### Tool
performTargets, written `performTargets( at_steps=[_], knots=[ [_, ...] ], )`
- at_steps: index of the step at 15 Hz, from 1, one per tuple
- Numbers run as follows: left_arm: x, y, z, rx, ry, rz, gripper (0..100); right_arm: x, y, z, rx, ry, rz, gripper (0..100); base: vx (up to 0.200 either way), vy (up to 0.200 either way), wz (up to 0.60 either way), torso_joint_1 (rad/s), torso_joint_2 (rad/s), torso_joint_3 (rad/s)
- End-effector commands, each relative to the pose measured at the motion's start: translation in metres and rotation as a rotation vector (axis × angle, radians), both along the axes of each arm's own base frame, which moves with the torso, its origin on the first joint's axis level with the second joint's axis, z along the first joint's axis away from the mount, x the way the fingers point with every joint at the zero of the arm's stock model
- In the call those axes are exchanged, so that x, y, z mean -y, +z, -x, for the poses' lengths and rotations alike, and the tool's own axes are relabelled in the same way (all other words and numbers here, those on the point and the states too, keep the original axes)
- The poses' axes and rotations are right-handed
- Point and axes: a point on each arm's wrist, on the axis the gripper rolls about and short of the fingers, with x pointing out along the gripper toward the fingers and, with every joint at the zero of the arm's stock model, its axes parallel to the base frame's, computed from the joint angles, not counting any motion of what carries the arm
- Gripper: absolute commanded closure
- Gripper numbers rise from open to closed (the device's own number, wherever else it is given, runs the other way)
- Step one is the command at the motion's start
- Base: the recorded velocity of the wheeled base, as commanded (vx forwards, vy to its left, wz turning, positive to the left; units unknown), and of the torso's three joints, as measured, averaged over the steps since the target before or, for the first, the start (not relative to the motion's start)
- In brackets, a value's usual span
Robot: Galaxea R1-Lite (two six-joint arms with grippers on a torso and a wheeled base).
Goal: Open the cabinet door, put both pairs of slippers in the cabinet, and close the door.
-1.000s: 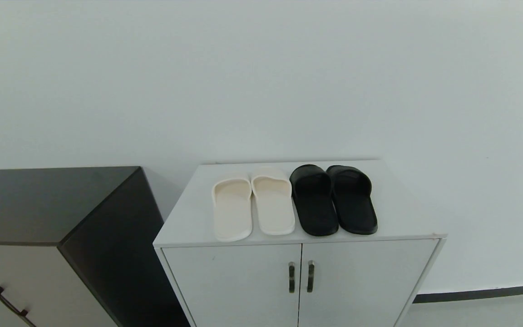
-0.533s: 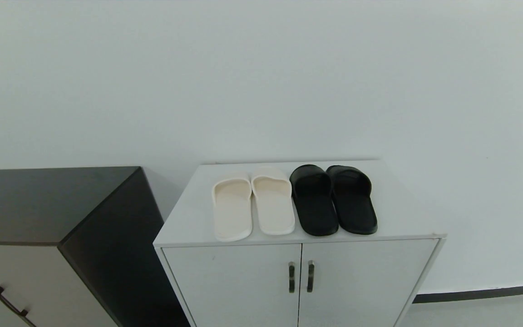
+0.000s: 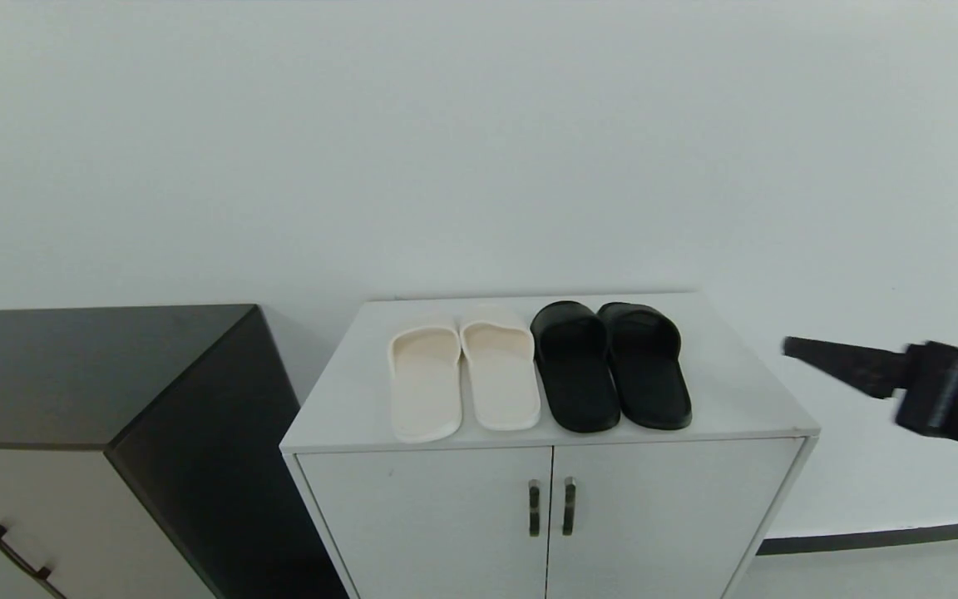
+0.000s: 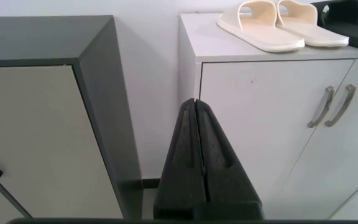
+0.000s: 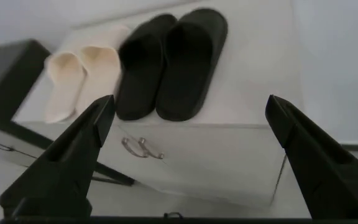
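A white cabinet (image 3: 338,420) stands in the lower centre of the head view, against a pale wall (image 3: 479,150). Both its doors are shut, with the two slim handles (image 3: 551,507) side by side at the middle seam. On its top, near the front edge, two pairs of slippers lie in a row with their toes toward the wall: the cream slippers (image 3: 446,383) left of centre and the black slippers (image 3: 604,374) just right of them, the inner shoes of the two pairs nearly touching. A dark cabinet (image 3: 96,366) with a pale front fills the lower left of the frame, close beside the white one. At the right edge, about level with the cabinet top and apart from it, a dark finger (image 3: 841,366) of the right gripper (image 5: 188,106) points leftward. In the right wrist view its two fingers are spread wide, framing the black pair and the handles below. The left gripper (image 4: 196,109) has its fingers pressed together on nothing, low before the gap between the two cabinets.
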Motion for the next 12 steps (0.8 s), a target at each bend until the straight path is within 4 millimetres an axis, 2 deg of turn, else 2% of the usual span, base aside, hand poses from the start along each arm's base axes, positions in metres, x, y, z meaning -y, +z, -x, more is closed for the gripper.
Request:
performTargets(
  at_steps=[1, 4, 8, 12],
  knots=[
    [0.0, 0.0, 0.0, 0.0, -0.004, -0.003, 100, -0.051, -0.011, -0.04, -0.062, -0.015, 0.064, 0, 0.0, 0.0, 0.0, 0.0, 0.0, 0.0],
    [0.0, 0.0, 0.0, 0.001, -0.004, -0.003, 100, -0.081, -0.021, -0.059, -0.078, -0.015, 0.104, 0, 0.0, 0.0, 0.0, 0.0, 0.0, 0.0],
    [0.0, 0.0, 0.0, 0.001, -0.004, -0.002, 100, -0.115, -0.043, -0.1, -0.031, -0.078, 0.165, 0, 0.0, 0.0, 0.0, 0.0, 0.0, 0.0],
    [0.0, 0.0, 0.0, 0.0, -0.004, -0.002, 100, -0.128, -0.059, -0.118, -0.044, -0.116, 0.197, 0, 0.0, 0.0, 0.0, 0.0, 0.0, 0.0]
  ],
)
